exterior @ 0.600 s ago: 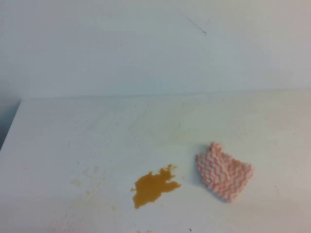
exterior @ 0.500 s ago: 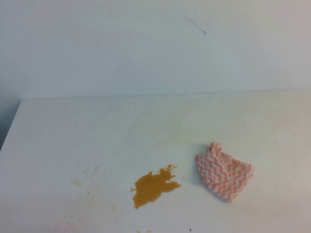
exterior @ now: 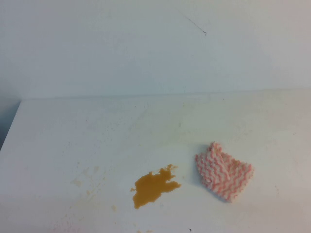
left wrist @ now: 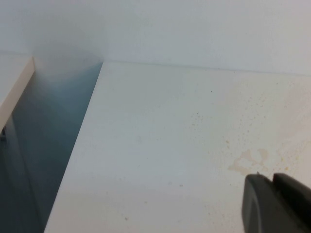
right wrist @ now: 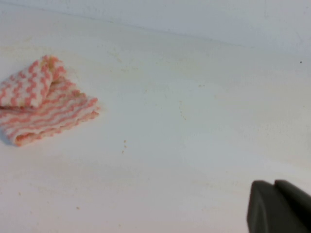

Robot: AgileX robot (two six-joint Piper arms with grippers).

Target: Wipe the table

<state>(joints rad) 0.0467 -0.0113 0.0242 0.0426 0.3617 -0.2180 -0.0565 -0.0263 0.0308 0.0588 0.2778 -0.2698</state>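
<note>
— Seeing the cloth [right wrist: 41, 102]?
— Yes, it lies well apart from my right gripper [right wrist: 274, 183], fingers closed and empty, near the brown spill [exterior: 153, 187]. My left gripper [left wrist: 273, 177] hangs closed too, a faint stain [left wrist: 250, 160] just past its fingertips.

A: What did the edges cut off?
B: You saw only the tips of the left gripper [left wrist: 272, 177], above the surface's [left wrist: 146, 145] left part, and of the right gripper [right wrist: 273, 183], apart from the cloth [right wrist: 43, 104].
A: Anything else?
B: A dark speck [exterior: 189, 229] was too small to tell.
</note>
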